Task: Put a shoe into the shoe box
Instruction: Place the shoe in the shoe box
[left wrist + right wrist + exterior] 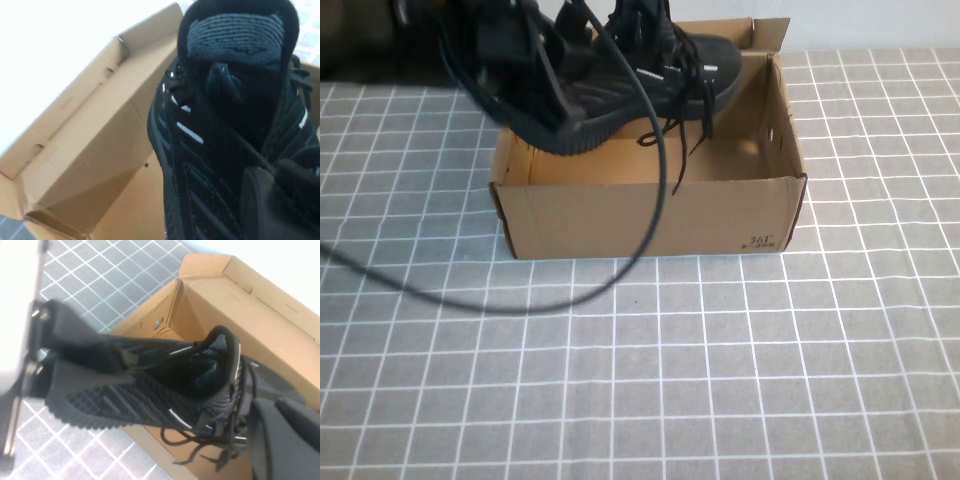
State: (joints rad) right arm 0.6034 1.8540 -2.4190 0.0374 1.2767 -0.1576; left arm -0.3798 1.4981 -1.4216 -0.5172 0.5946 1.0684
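One shoe (640, 75) hangs tilted between my two grippers above the open box (650, 215), its heel over the box's left wall, its toe over the inside and its laces dangling into it. My left gripper (525, 60) is clamped on the heel end, with a finger (272, 200) pressed against the mesh. My right gripper (640, 25) is closed on the laced upper near the tongue. Below us the box sits on the checked cloth (720, 380), flaps raised.

Black shoe (650, 75) tilted above the open cardboard shoe box (650, 215), laces dangling
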